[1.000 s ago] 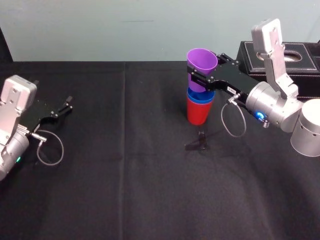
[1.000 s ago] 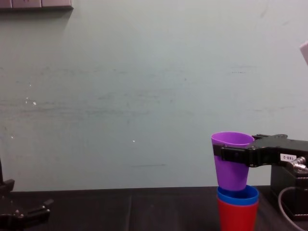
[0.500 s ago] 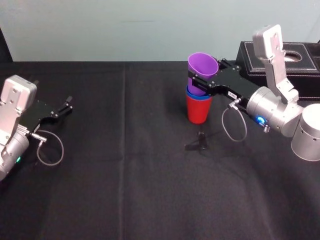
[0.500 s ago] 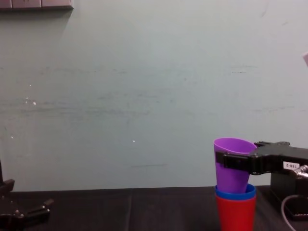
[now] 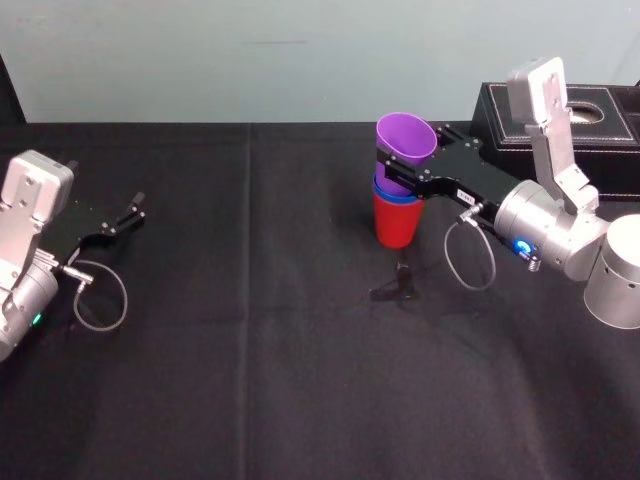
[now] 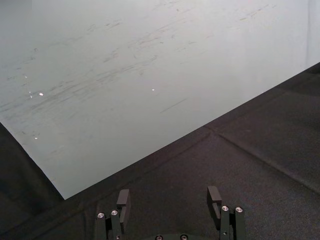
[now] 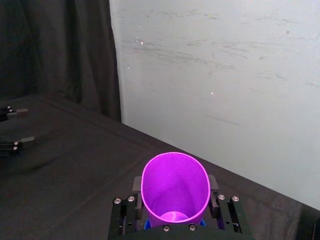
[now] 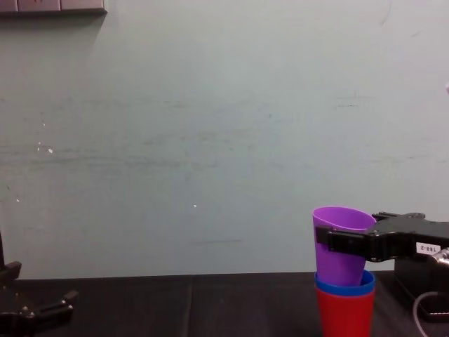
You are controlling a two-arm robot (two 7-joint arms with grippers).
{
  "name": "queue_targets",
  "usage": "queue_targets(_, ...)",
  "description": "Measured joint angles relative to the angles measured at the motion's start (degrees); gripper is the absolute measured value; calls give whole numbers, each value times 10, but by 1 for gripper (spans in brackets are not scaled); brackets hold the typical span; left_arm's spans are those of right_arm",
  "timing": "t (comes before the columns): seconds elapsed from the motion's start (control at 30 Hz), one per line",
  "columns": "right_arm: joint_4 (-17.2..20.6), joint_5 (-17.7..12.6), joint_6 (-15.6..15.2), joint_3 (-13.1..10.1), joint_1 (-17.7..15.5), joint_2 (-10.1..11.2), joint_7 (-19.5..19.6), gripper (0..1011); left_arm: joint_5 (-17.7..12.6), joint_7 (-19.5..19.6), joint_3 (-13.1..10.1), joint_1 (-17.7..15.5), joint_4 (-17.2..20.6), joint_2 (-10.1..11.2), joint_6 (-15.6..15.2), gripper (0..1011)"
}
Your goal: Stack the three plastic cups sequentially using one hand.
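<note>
Cups are nesting in one column near the middle of the black tablecloth (image 5: pixel 250 350), a little toward our right side. The red cup (image 5: pixel 397 225) is standing upright on the cloth at the bottom. The blue cup (image 5: pixel 384 190) is sitting deep inside it, showing just its rim as a thin band. The purple cup (image 5: pixel 405 140) is resting with its lower part inside the blue one, leaning slightly, and its upper half is rising clear above the blue rim.

We are gripping that purple cup with our right gripper (image 5: pixel 399 168). Its black fingers are pressing on either side of the cup's wall below the lip, and in the right wrist view the cup's open mouth is sitting between them. Behind our right arm a black box (image 5: pixel 600 120) is lying at the far right of the table.

Our left gripper (image 5: pixel 127 212) is idling low at the far left, well apart from the cups, with its fingers spread wide.
</note>
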State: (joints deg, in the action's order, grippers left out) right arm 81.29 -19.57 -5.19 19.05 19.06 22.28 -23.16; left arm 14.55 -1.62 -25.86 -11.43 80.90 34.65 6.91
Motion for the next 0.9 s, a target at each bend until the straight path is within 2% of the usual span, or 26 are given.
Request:
queue_targets(0.37,19,-9,-1,-5,-18,13,-3,732,0,0,0,0,0,0,0,1005)
queue_targets(0.9,22,-8,-1,-4,-29,17,1,732,0,0,0,0,0,0,0,1005)
